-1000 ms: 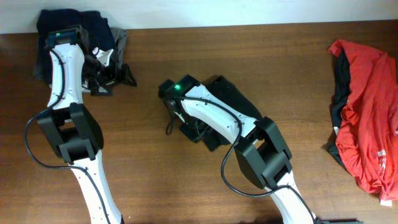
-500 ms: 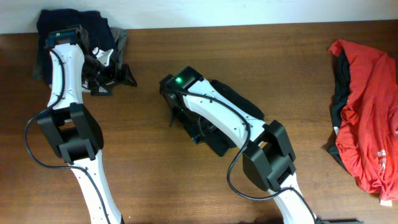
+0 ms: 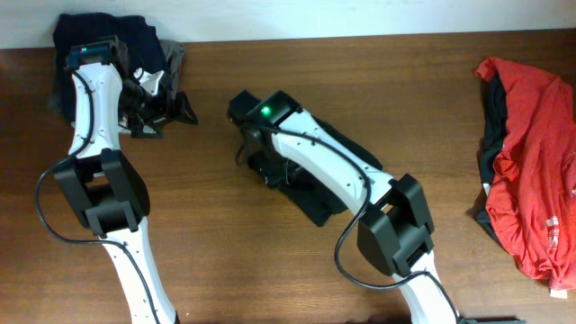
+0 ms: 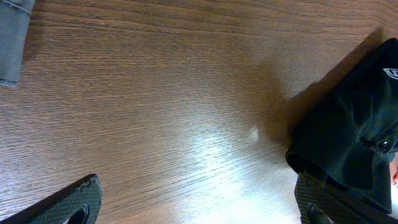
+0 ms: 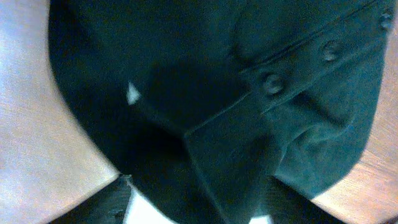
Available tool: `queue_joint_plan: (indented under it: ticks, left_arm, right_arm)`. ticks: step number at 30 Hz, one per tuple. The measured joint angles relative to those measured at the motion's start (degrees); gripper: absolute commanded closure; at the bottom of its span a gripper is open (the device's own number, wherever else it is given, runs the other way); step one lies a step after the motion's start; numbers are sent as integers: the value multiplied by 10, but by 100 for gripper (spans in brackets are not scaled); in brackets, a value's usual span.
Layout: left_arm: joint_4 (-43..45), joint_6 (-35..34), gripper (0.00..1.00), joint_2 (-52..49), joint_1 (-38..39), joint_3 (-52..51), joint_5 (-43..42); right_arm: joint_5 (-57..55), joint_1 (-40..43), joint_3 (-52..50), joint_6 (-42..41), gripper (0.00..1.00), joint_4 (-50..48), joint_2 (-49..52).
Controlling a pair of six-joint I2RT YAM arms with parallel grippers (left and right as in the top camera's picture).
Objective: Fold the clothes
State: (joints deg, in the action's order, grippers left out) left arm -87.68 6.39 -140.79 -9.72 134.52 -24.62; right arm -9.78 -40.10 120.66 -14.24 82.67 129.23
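Observation:
The black garment (image 3: 317, 203) of the clothes lies bunched in the middle of the table, under my right arm. In the right wrist view it (image 5: 205, 81) fills the frame, showing a buttoned placket and a small white tag. My right gripper (image 3: 259, 162) hangs over the garment's left end. Its jaws (image 5: 193, 208) stand apart with dark fabric below and between them, and nothing is pinched. My left gripper (image 3: 166, 108) is open near the table's far left. It (image 4: 199, 214) hovers over bare wood, with the black garment's (image 4: 348, 130) edge beside its right finger.
A red garment (image 3: 531, 153) with a dark one beneath it lies at the right edge. A navy and grey heap (image 3: 135, 40) sits at the far left corner, behind the left arm. A grey fabric edge (image 4: 12, 37) shows in the left wrist view.
My right gripper has gone from shut to open, letting go of the black garment, and has shifted slightly toward the far side. The left arm has not moved.

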Motion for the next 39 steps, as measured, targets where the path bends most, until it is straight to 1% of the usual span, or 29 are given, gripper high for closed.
queue_joint_plan:
  ticks: [1, 2, 5, 7, 10, 11, 12, 13, 14, 15, 16, 17, 19, 20, 21, 22, 25, 27, 30, 33, 36, 39]
  left_arm:
    - [0, 0, 1, 0, 0, 0, 0]
    - [0, 0, 1, 0, 0, 0, 0]
    - [-5, 0, 2, 0, 1, 0, 0]
    - [-10, 0, 4, 0, 3, 0, 0]
    - [-12, 0, 11, 0, 11, 0, -4]
    - [-12, 0, 11, 0, 17, 0, -7]
    - [-12, 0, 15, 0, 24, 0, -11]
    - [-12, -1, 16, 0, 32, 0, -14]
    - [-12, 1, 15, 0, 42, 0, -17]
    - [-12, 2, 14, 0, 53, 0, -20]
    - [-13, 2, 13, 0, 66, 0, -21]
    - [-13, 2, 8, 0, 78, 0, -23]
    - [-12, 2, 7, 0, 104, 0, -26]
    - [-12, 1, 7, 0, 118, 0, -26]
    - [-12, 0, 7, 0, 135, 0, -29]
    - [-12, -1, 7, 0, 143, 0, -30]
    - [-12, -2, 7, 0, 179, 0, -34]
    - [-10, -2, 7, 0, 199, 0, -36]
    - [-7, -2, 7, 0, 225, 0, -37]
    - [-13, -22, 7, 0, 245, 0, -37]
    - [-26, -67, 7, 0, 256, 0, -22]
    - [-28, -134, 6, 0, 258, 0, 35]
  right_arm:
    - [8, 9, 0, -5, 89, -7, 0]
    - [19, 21, 0, -9, 96, -14, 0]
    - [49, 68, 0, -20, 96, -21, 0]
    - [67, 103, 0, -22, 95, -27, 0]
    - [108, 161, 0, -22, 95, -40, 0]
    - [124, 183, 0, -19, 95, -45, 0]
    - [140, 205, 0, -15, 92, -49, 0]
    - [154, 226, 0, -12, 80, -51, 0]
    - [165, 244, 0, -11, 64, -52, 0]
    - [176, 262, 0, -4, 53, -52, 0]
    - [187, 282, 0, 2, 46, -52, 0]
    - [200, 301, 0, 9, 45, -52, 0]
    - [227, 331, 0, 33, 43, -51, 0]
    - [241, 343, 0, 43, 40, -51, 0]
    - [254, 354, 0, 54, 33, -51, 0]
    - [261, 360, 0, 59, 30, -50, 0]
    - [277, 372, 0, 81, 14, -50, 0]
    - [283, 378, 0, 89, 1, -53, 0]
    - [290, 384, 0, 100, 1, -55, 0]
    - [293, 394, 0, 102, 1, -55, 0]
    - [294, 405, -2, 103, 1, -56, 0]
    - [294, 409, -11, 104, 1, -56, 1]
